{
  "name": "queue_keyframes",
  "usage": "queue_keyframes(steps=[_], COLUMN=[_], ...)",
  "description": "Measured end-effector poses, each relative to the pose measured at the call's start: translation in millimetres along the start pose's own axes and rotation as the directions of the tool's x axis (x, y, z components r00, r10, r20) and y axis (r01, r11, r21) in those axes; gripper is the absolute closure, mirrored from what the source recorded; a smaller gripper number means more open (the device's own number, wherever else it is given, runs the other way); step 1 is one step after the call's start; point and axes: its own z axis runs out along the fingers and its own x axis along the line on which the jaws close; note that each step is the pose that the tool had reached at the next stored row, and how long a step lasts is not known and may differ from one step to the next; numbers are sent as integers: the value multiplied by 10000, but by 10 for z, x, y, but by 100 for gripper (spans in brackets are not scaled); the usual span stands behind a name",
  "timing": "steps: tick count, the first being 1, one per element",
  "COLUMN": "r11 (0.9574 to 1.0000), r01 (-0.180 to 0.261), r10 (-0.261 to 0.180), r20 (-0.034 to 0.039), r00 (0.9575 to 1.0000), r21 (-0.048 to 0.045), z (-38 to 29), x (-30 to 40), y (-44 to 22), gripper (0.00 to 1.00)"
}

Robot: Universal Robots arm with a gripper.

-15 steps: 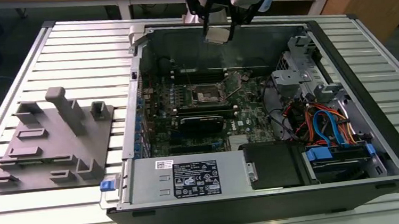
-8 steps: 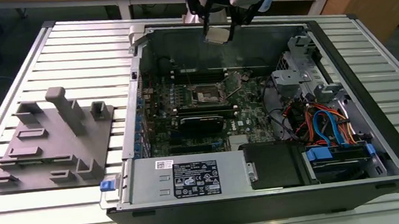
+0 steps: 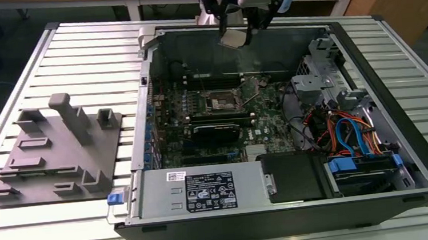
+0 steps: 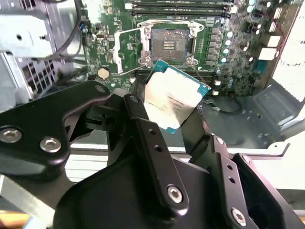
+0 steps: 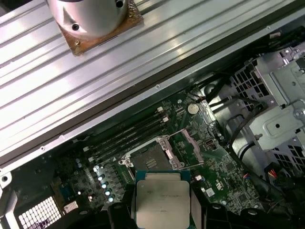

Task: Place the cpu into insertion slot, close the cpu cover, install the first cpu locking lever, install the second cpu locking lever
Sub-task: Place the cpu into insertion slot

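My gripper [image 3: 236, 33] hangs over the far wall of the open computer case, shut on the cpu [image 3: 234, 37], which is tilted. In both wrist views the pale silver cpu [image 4: 174, 98] [image 5: 162, 202] shows its broad face between the black fingers [image 4: 138, 117]. It is held well above the motherboard. The insertion slot [image 3: 223, 100] [image 4: 170, 45] [image 5: 147, 158] lies bare with its dark centre showing. The cpu cover [image 4: 127, 51] [image 5: 190, 149] is swung open beside the slot, and thin wire levers stand raised around it.
The case walls [image 3: 394, 83] ring the green board. Long memory slots [image 5: 128, 136] lie next to the socket, and a black heatsink block [image 3: 215, 132] lies nearer the power supply [image 3: 196, 190]. Metal drive cages and blue-orange cables [image 3: 353, 137] fill the exterior view's right. A grey fixture plate [image 3: 56, 149] sits on the slatted table.
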Motion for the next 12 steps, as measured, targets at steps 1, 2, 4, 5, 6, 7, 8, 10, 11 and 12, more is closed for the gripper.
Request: queue_keyframes(steps=[1, 2, 4, 5, 6, 7, 8, 10, 11, 12], r11=[9999, 9996, 9988, 9985, 9984, 9984, 9984, 9984, 9984, 9984], r01=[-153, -295, -487, -544, -565, -566, -569, -570, -570, -570], r10=[154, 295, 487, 544, 565, 566, 569, 570, 570, 570], r20=[14, 27, 44, 48, 50, 51, 51, 51, 51, 51], r00=[9999, 9996, 9988, 9985, 9984, 9984, 9984, 9984, 9984, 9984], r21=[-3, -5, -8, -9, -9, -11, -11, -11, -11, -11], z=[1, 2, 3, 3, 3, 4, 4, 4, 4, 4], x=[0, 0, 0, 0, 0, 0, 0, 0, 0, 0], y=[0, 0, 0, -1, -1, -1, 0, 0, 0, 0], gripper=[46, 46, 46, 46, 46, 46, 46, 46, 46, 46])
